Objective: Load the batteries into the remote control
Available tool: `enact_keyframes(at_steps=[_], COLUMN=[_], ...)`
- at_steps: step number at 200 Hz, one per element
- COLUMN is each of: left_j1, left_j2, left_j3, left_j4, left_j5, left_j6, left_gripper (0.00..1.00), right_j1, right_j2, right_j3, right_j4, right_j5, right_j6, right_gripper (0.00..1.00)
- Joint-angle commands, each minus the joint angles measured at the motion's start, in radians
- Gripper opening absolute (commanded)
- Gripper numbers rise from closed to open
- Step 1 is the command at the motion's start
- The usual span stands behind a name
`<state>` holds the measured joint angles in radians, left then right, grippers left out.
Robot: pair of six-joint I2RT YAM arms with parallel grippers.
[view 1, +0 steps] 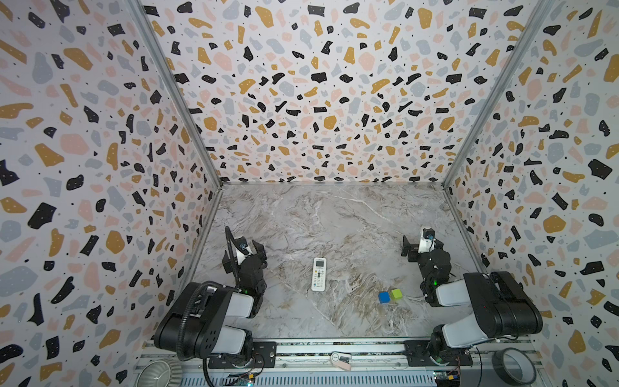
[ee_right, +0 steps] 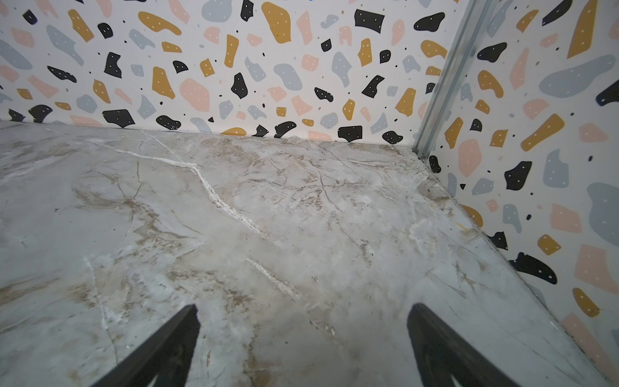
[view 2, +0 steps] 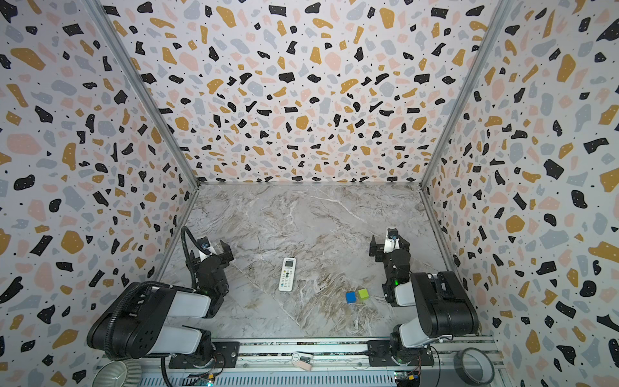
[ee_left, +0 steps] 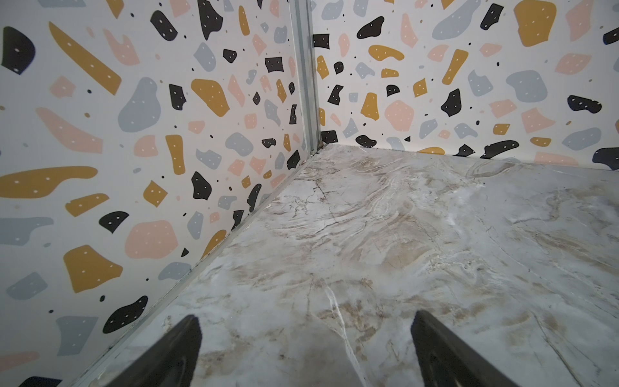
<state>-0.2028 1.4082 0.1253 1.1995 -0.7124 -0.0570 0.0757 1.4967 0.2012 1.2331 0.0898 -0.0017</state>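
The remote control [view 1: 319, 274] lies button-side up on the marble counter [view 1: 335, 214], low and near the middle in both top views, with its grey screen end toward the top of the frame. The left gripper [view 1: 244, 253] hangs to its left and the right gripper [view 1: 422, 244] well off to its right. Both stand wide open and hold nothing. Each wrist view shows two dark fingers [ee_left: 181, 348] spread over bare marble, facing a corner of the speckled walls. A blue cube [view 1: 384, 297] and a green cube [view 1: 396, 294] sit touching, lower right of the remote control, between it and the right arm. On the front rail at the bottom edge rest a ribbed bowl [view 1: 157, 373], a small pale tag [view 1: 340, 359] and a tape roll [view 1: 514, 366].
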Motion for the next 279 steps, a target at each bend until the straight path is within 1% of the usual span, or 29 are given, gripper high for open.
enact_keyframes(at_steps=[1, 62, 71, 87, 94, 101, 110, 115, 127, 138, 143, 149, 157, 164, 251, 279], left_j1=[0.006, 0.006, 0.006, 0.006, 0.006, 0.006, 0.006, 0.006, 0.006, 0.006, 0.006, 0.006, 0.006, 0.006, 0.006, 0.006], left_j2=[-0.009, -0.010, -0.009, -0.010, -0.010, -0.011, -0.009, -0.010, -0.010, -0.009, -0.010, -0.010, -0.010, -0.010, -0.009, -0.009], left_j3=[0.010, 0.011, 0.010, 0.010, 0.010, 0.010, 0.010, 0.010, 0.010, 0.010, 0.010, 0.010, 0.010, 0.010, 0.010, 0.010], left_j4=[0.059, 0.058, 0.061, 0.061, 0.060, 0.060, 0.060, 0.060, 0.060, 0.060, 0.060, 0.060, 0.060, 0.060, 0.061, 0.061], left_j5=[0.001, 0.003, 0.003, 0.003, 0.002, 0.003, 0.002, 0.003, 0.002, 0.003, 0.002, 0.003, 0.002, 0.002, 0.005, 0.004], left_j6=[-0.011, -0.011, -0.011, -0.010, -0.011, -0.011, -0.011, -0.011, -0.011, -0.010, -0.011, -0.010, -0.011, -0.011, -0.011, -0.011], left_gripper=[1.00, 0.99, 1.00, 0.99, 0.99, 0.99, 0.99, 0.99, 1.00, 1.00, 0.99, 0.99, 0.99, 0.99, 1.00, 1.00], right_j1=[0.002, 0.004, 0.021, 0.073, 0.073, 0.068, 0.043, 0.029, 0.040, 0.062, 0.063, 0.057, 0.031, 0.010, 0.014, 0.004], right_j2=[-0.005, -0.009, -0.013, -0.017, -0.013, -0.008, -0.006, -0.006, -0.015, -0.014, -0.011, -0.007, -0.001, -0.005, -0.015, -0.010], right_j3=[0.013, 0.007, -0.006, -0.053, -0.059, -0.043, -0.007, 0.003, -0.021, -0.055, -0.049, -0.026, 0.007, 0.008, -0.006, 0.011], right_j4=[-0.001, 0.007, 0.025, 0.126, 0.148, 0.122, 0.035, 0.015, 0.052, 0.135, 0.132, 0.088, 0.017, 0.011, 0.024, -0.001], right_j5=[0.001, 0.004, 0.037, 0.081, 0.082, 0.082, 0.053, 0.034, 0.052, 0.078, 0.083, 0.095, 0.057, 0.028, 0.034, -0.031], right_j6=[0.006, 0.003, -0.004, -0.048, -0.048, -0.041, -0.018, -0.012, -0.024, -0.039, -0.036, -0.024, -0.001, 0.009, 0.003, -0.008], right_gripper=[0.99, 0.99, 0.99, 0.99, 0.99, 0.99, 0.99, 0.99, 0.99, 0.99, 0.99, 0.99, 0.99, 0.99, 0.99, 0.99])
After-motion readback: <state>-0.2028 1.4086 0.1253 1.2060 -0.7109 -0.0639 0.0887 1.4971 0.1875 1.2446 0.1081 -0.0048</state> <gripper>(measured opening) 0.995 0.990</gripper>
